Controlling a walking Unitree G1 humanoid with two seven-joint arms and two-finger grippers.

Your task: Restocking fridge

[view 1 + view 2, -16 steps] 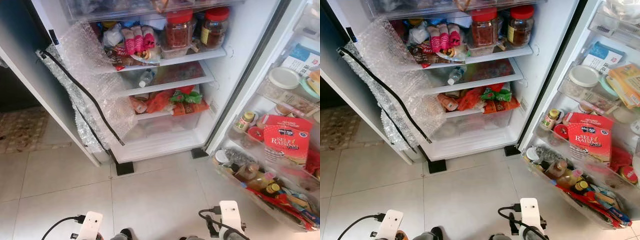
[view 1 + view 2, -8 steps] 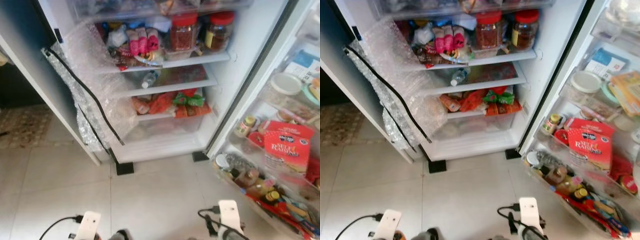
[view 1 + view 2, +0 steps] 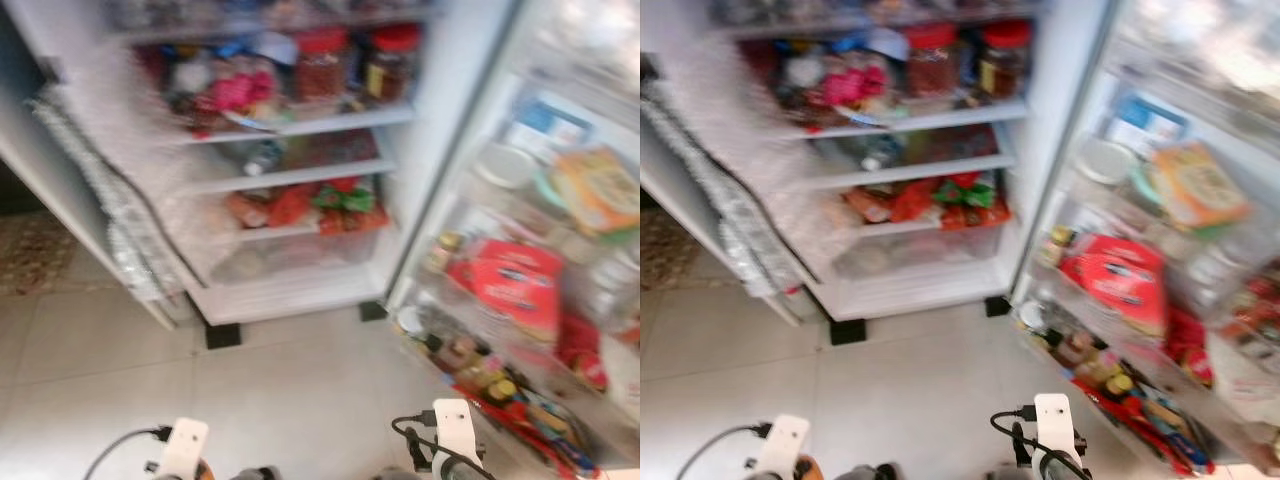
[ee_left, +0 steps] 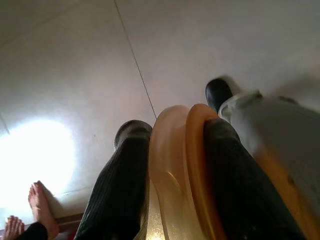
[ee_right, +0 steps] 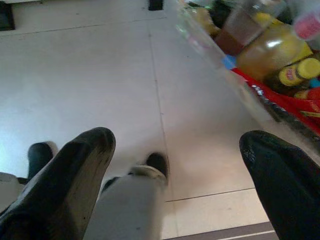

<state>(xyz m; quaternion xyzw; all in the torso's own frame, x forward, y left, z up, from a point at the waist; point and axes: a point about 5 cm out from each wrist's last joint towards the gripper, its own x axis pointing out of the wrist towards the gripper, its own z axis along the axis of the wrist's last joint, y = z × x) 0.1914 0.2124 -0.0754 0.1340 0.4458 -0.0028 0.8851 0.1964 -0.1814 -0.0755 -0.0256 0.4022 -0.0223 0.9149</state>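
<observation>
The head views are blurred, yet they show an open white fridge (image 3: 300,290) standing on a pale tiled floor (image 3: 300,390), its shelves crowded. On the upper white shelf (image 3: 330,122) two red-lidded glass jars (image 3: 322,66) stand side by side near the shelf's right end, with pink and white packets (image 3: 228,92) toward its left end. Two shelves lower, red and green soft packets (image 3: 320,200) lie along the front edge, above a clear plastic drawer (image 3: 290,255). Crumpled clear bubble wrap (image 3: 130,210) hangs over the fridge's left side wall. The open fridge door (image 3: 560,260) at the right carries racks of goods: a red cardboard box (image 3: 510,285) in a middle rack, a round white-lidded tub (image 3: 503,165) above it, and small bottles and jars (image 3: 470,360) in the bottom rack. The left pincer (image 4: 172,165) hangs low over the floor tiles, its two black fingers (image 4: 122,185) clamped on a translucent amber, rounded plastic object (image 4: 172,170) held edge-on between them; a person's bare foot (image 4: 40,205) shows at that view's margin. The right pincer (image 5: 175,170) hangs low too, fingers (image 5: 75,170) spread wide apart with nothing between them, just beside the bottom door rack, where a brown bottle with a yellow cap (image 5: 272,50) and a red wrapper (image 5: 285,102) sit.
</observation>
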